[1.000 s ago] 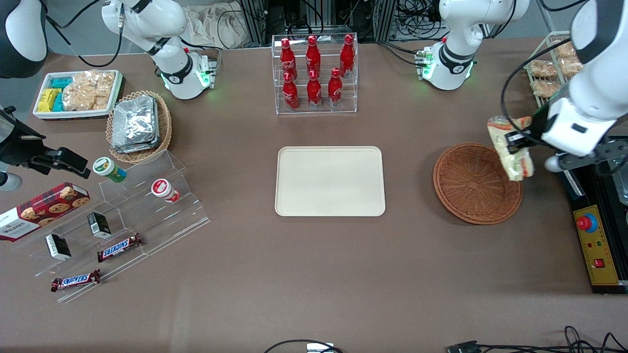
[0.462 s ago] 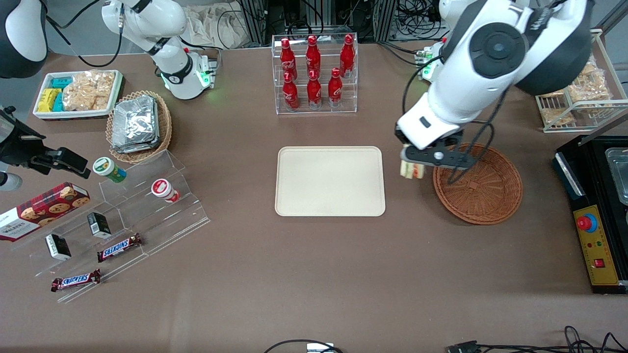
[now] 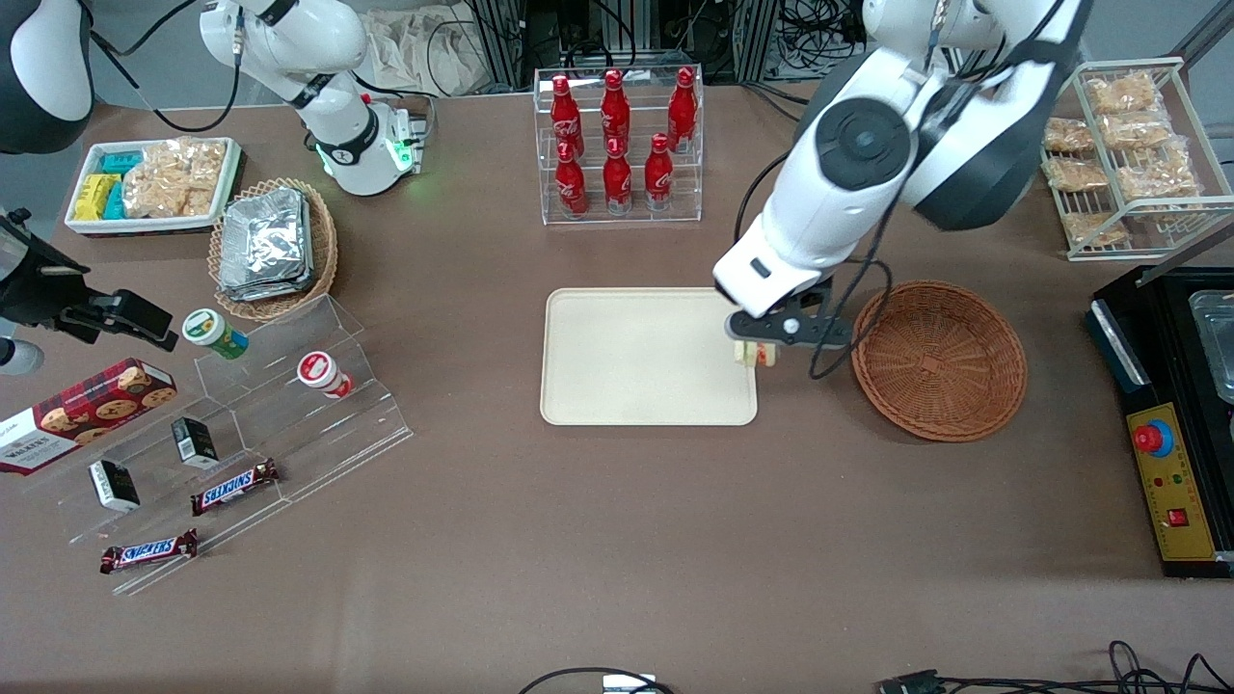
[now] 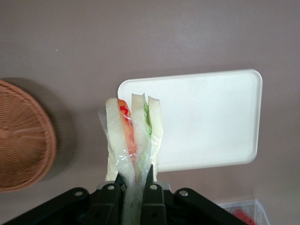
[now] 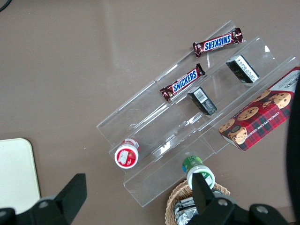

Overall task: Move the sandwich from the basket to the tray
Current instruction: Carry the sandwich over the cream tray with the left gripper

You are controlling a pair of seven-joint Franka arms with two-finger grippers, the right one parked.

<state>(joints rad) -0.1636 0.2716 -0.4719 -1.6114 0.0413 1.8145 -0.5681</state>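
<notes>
My left gripper point(image 3: 759, 349) point(image 4: 135, 178) is shut on the sandwich point(image 3: 755, 354) point(image 4: 134, 140), a wrapped wedge of white bread with green and red-orange filling. It hangs in the air above the edge of the cream tray point(image 3: 636, 361) point(image 4: 206, 117) that faces the basket. The reddish-brown wicker basket point(image 3: 938, 360) point(image 4: 21, 136) sits beside the tray toward the working arm's end of the table, with nothing in it.
A clear rack of red bottles point(image 3: 617, 145) stands farther from the front camera than the tray. A wire rack of snack bags point(image 3: 1123, 154) and a black control box point(image 3: 1171, 482) lie toward the working arm's end. A tan basket of foil packets point(image 3: 270, 246) and clear shelves point(image 3: 241, 434) lie toward the parked arm's end.
My gripper has carried the sandwich from beyond the basket's outer rim, over the basket, to above the tray's edge. It stays shut on the sandwich throughout.
</notes>
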